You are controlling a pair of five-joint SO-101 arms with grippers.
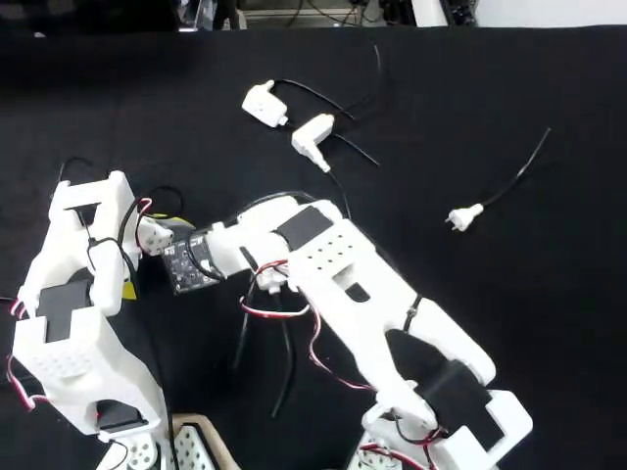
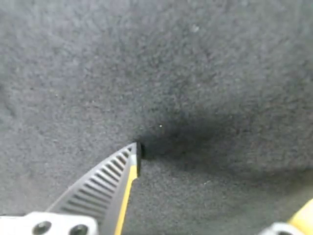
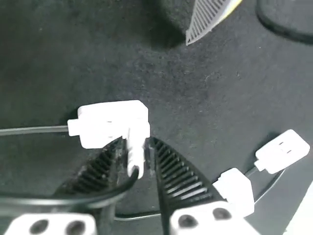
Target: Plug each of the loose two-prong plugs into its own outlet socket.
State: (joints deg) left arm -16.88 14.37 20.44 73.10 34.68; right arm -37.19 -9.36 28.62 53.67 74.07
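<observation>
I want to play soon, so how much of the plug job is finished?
Nothing looks plugged in yet. The right claw is pinching one white plug above the black table. Lying loose: a small plug off alone, plus a far white piece and a nearer white piece lying apart. Most of the job is left.

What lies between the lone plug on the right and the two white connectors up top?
In the high view, bare black cloth, save a thin cable trailing from the nearer connector.
</observation>
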